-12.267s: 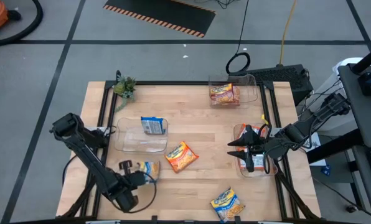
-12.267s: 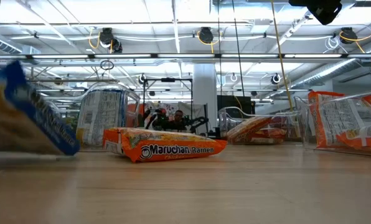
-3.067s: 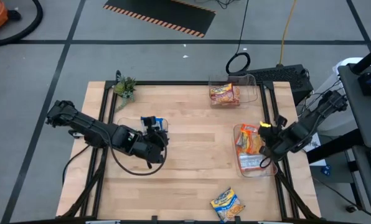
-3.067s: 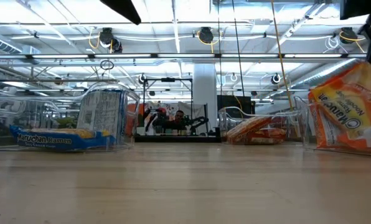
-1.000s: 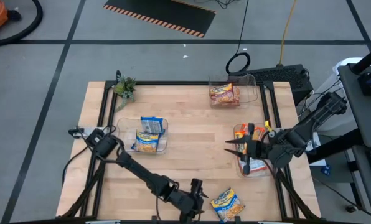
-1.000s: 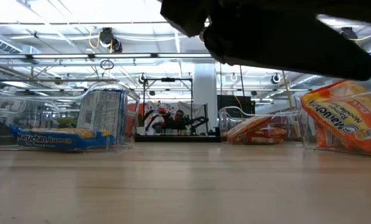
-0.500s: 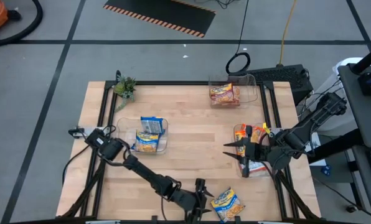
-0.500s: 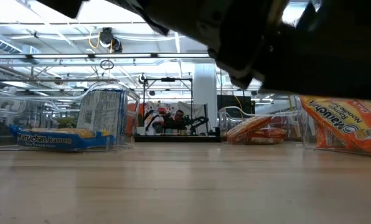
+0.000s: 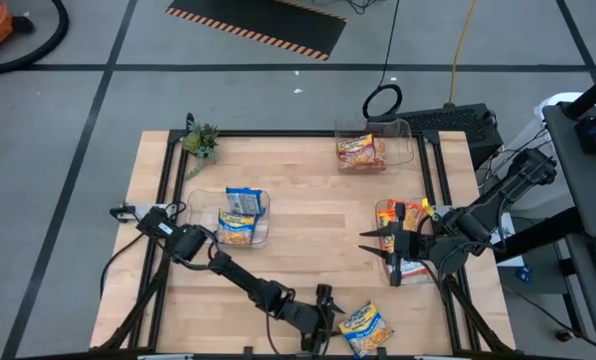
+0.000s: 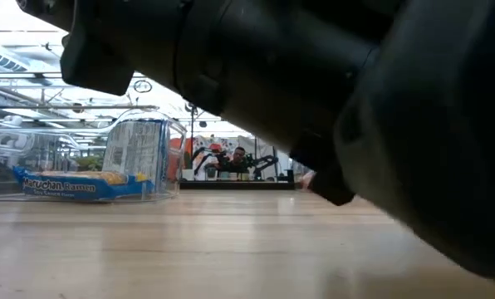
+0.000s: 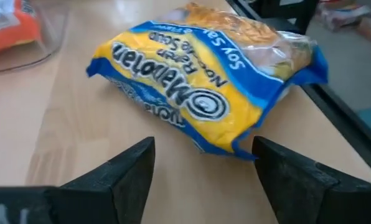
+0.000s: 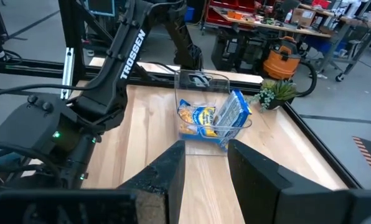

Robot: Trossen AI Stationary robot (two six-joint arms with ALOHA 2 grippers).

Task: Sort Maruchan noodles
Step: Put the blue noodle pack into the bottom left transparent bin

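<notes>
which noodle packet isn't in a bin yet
The yellow-and-blue packet lying bare on the table's near edge, just ahead of the left gripper; the others sit inside clear bins.

yellow-and-blue packet: flat, alone by table's near edge | two yellow-and-blue packets: left bin, one upright | orange packets: right-edge bin | orange-red packets: far-edge bin

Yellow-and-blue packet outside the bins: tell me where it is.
In the high view the yellow-and-blue packet lies at the table's near edge, right of centre, just in front of the left gripper, whose jaws stand open.
</notes>
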